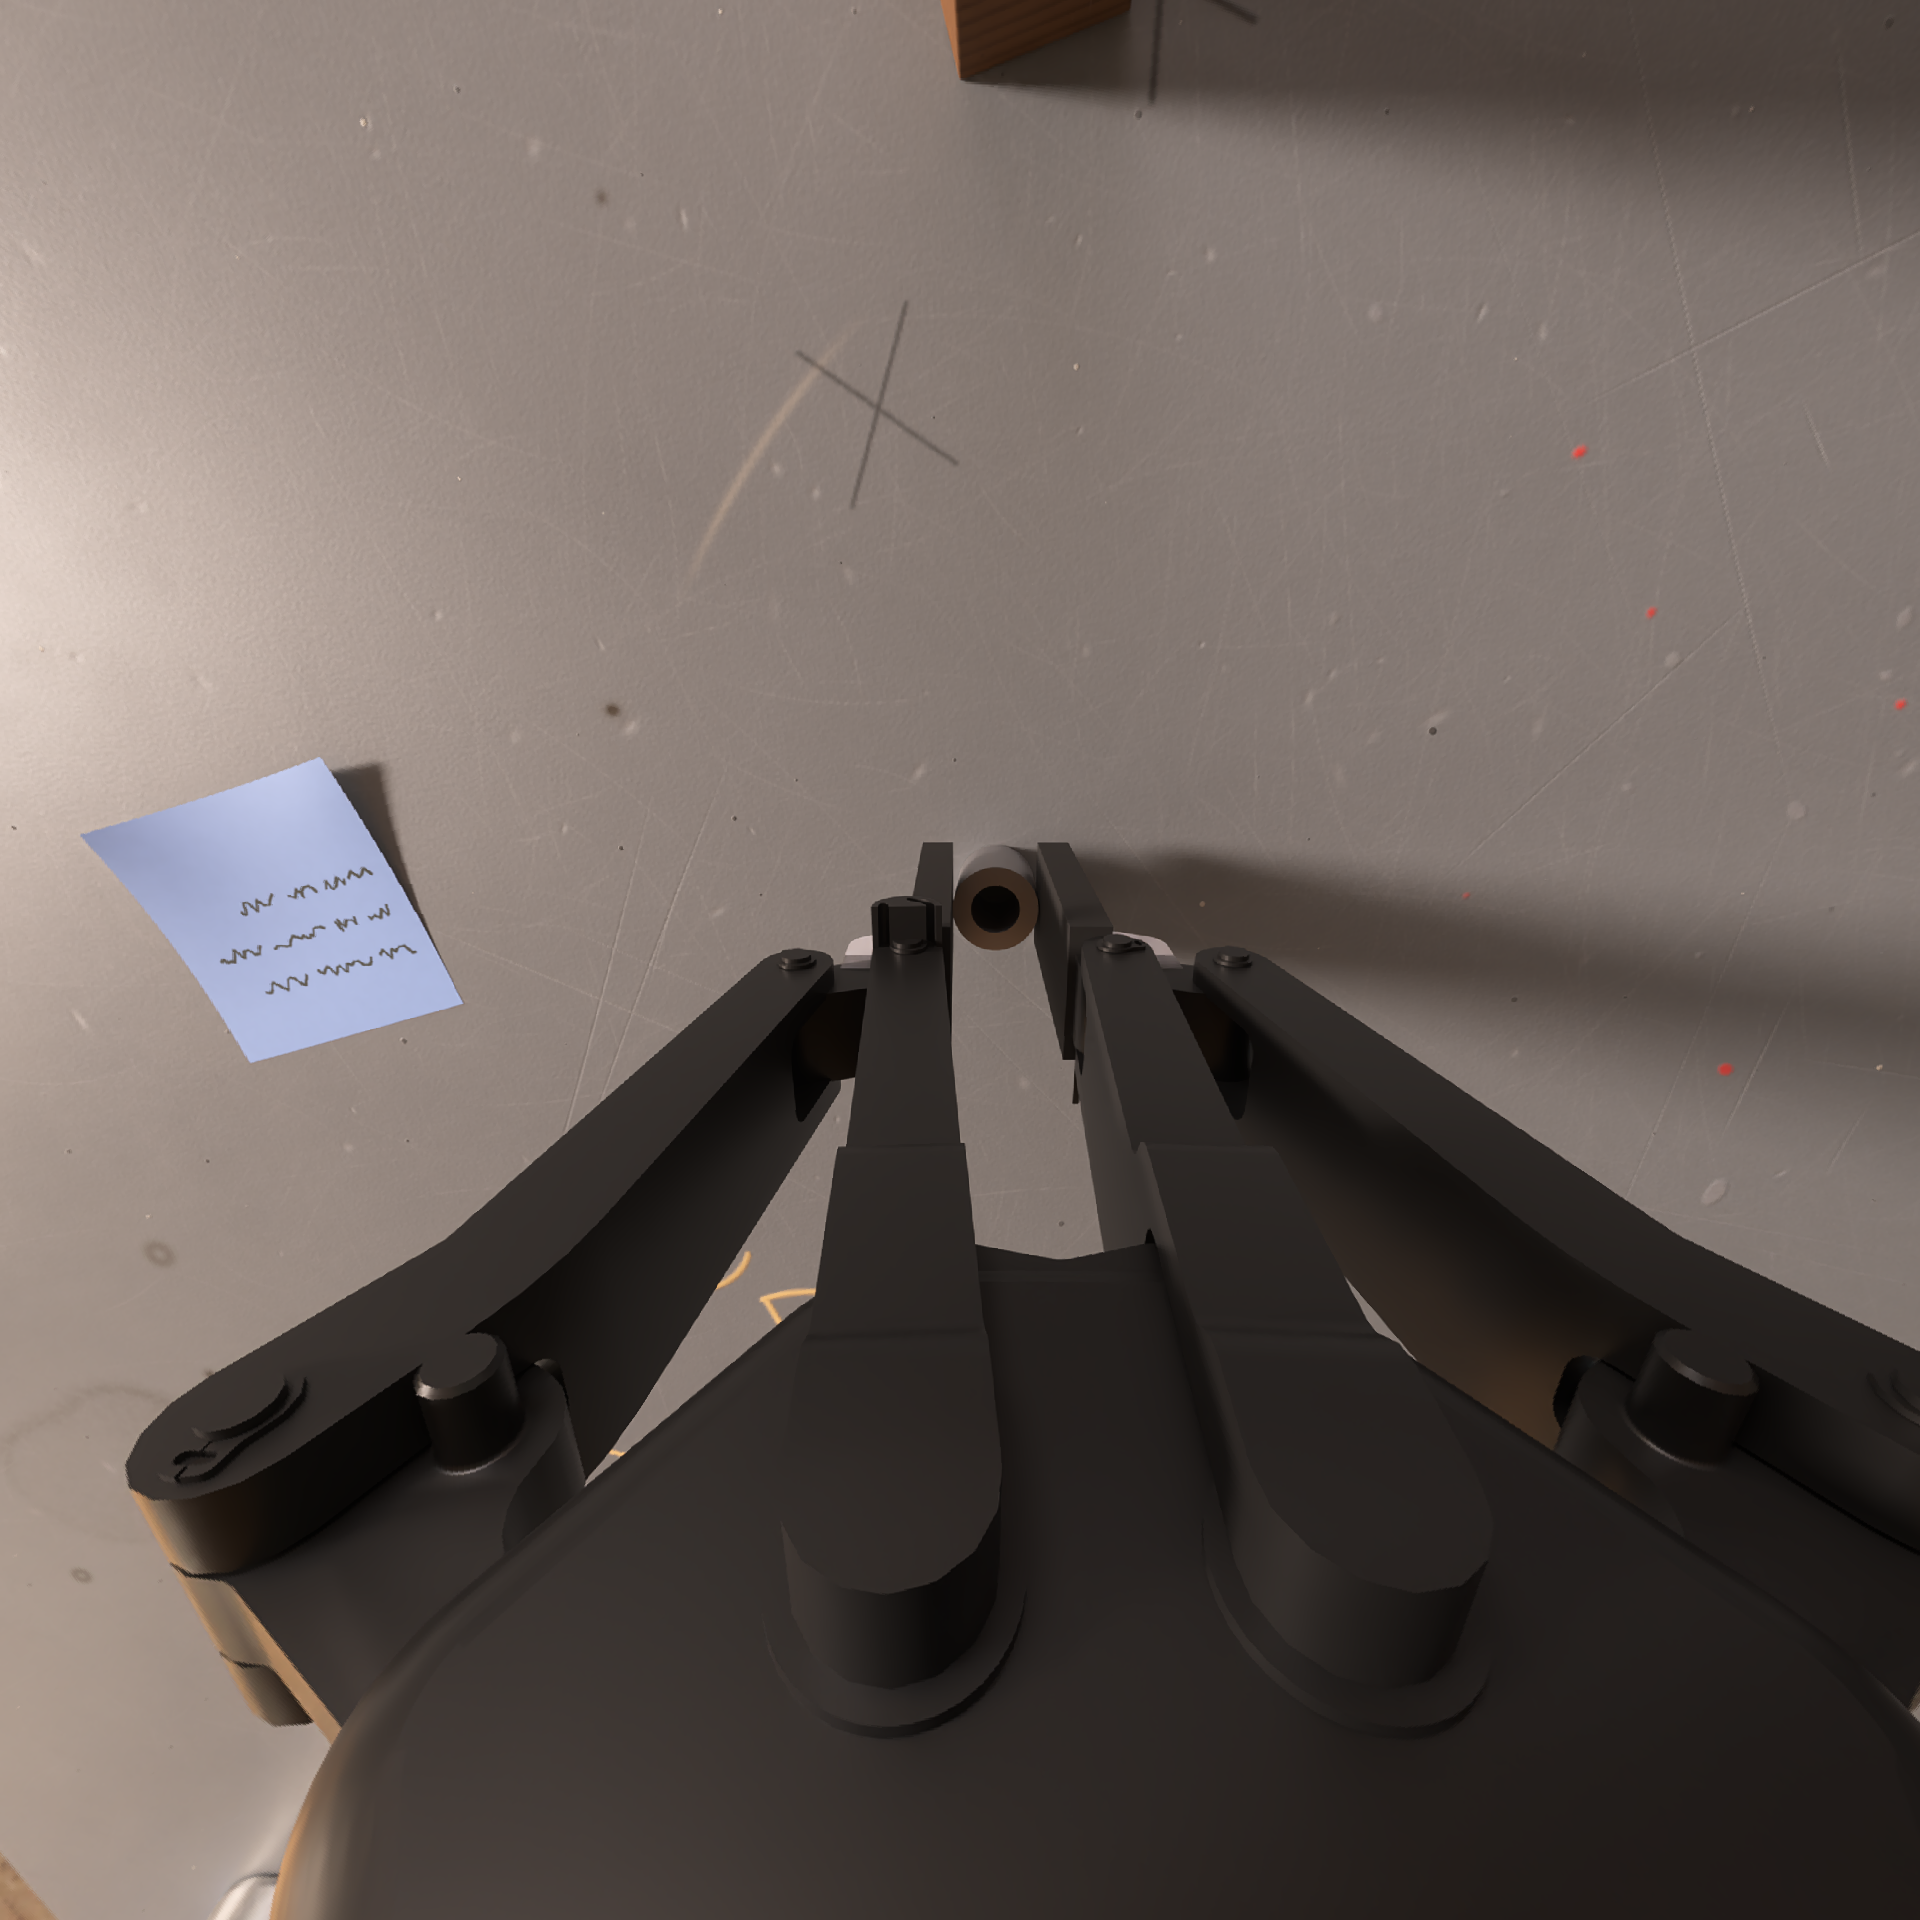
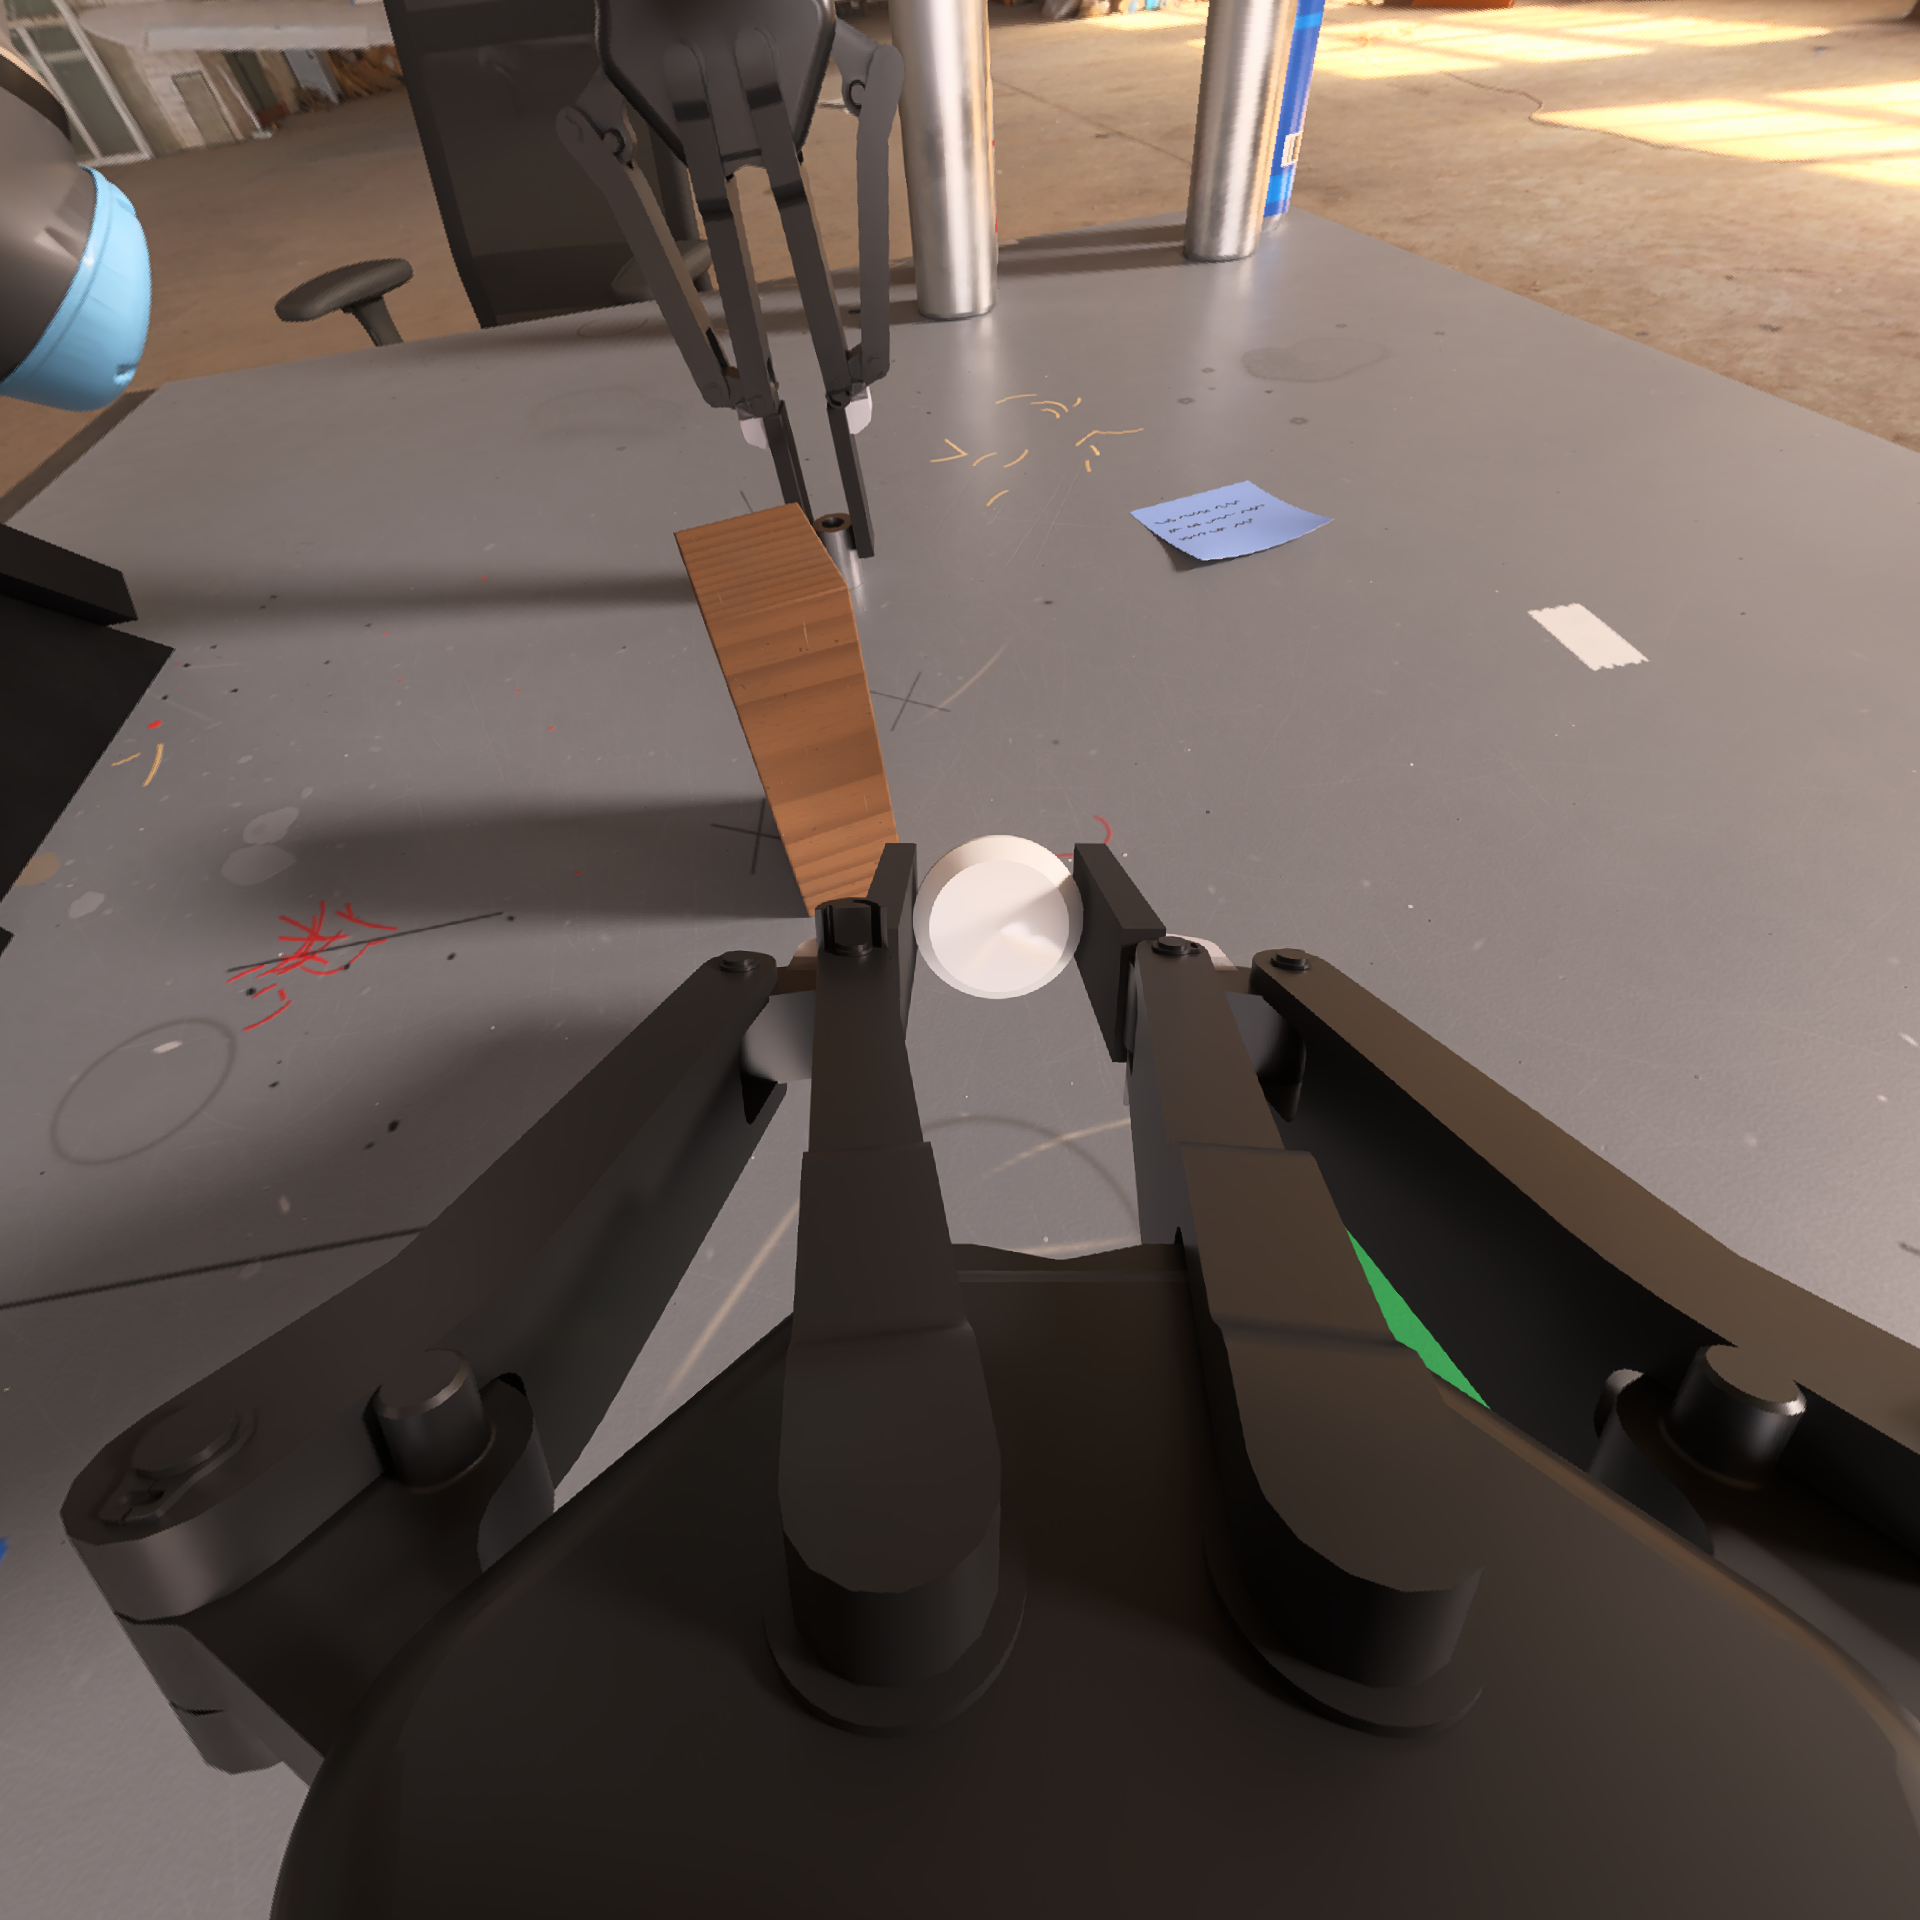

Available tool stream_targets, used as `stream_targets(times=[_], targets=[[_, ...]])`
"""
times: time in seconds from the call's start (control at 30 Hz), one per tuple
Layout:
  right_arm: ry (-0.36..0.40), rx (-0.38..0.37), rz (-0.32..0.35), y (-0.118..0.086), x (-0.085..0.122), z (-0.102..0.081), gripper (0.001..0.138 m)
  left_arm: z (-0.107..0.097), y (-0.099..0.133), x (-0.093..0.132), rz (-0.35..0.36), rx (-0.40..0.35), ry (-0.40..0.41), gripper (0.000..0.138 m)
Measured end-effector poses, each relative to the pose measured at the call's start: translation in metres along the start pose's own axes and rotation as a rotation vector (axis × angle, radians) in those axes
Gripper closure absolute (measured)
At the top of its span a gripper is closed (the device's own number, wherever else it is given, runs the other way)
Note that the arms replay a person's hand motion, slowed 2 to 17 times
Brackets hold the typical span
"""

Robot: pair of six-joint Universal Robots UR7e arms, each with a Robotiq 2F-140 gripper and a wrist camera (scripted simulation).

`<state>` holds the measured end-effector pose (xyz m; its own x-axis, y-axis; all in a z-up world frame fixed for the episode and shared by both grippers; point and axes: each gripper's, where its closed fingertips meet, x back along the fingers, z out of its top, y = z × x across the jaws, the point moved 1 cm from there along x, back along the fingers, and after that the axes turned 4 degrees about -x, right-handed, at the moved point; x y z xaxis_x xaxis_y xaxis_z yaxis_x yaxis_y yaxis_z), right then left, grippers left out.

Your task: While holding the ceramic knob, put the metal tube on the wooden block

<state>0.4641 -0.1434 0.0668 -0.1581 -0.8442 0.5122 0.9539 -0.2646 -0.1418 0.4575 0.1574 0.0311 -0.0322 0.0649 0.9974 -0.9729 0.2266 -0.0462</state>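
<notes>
Where the left wrist view looks straight down, we see a short grey metal tube [image 1: 995, 902] with a dark bore and a tan-lit rim, standing upright on the scuffed grey table [image 1: 1351, 520], so its long axis is vertical and its open end faces the camera. Our left gripper [image 1: 995, 883] is clenched on this tube, one black finger against each side. In that view only a corner of the long brown wooden block [image 1: 1029, 36] shows at the top edge, well apart from the tube. A pale blue paper note [image 1: 272, 914] lies off to the left. The right wrist view gives us more: the whole wooden block [image 2: 795, 707] stands upright on the table [image 2: 1455, 831], and the tube [image 2: 834, 528] stands some way behind it, between the left gripper's [image 2: 831, 540] fingers. Only here do we see the white, round ceramic knob [image 2: 995, 916], grasped by our right gripper [image 2: 995, 883], its flat disc face turned toward the camera, in front of the block.
</notes>
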Motion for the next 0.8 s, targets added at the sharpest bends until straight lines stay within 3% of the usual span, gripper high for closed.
stream_targets(times=[0.4, 0.8], targets=[[0.000, -0.004, 0.002, 0.000, 0.000, 0.000, 0.099, 0.005, -0.006, 0.008, 0.013, 0.061, 0.018, 0.117], [-0.009, -0.008, -0.004, 0.001, -0.001, -0.001, 0.099, 0.025, -0.018, 0.034, 0.070, 0.148, 0.061, 0.117]])
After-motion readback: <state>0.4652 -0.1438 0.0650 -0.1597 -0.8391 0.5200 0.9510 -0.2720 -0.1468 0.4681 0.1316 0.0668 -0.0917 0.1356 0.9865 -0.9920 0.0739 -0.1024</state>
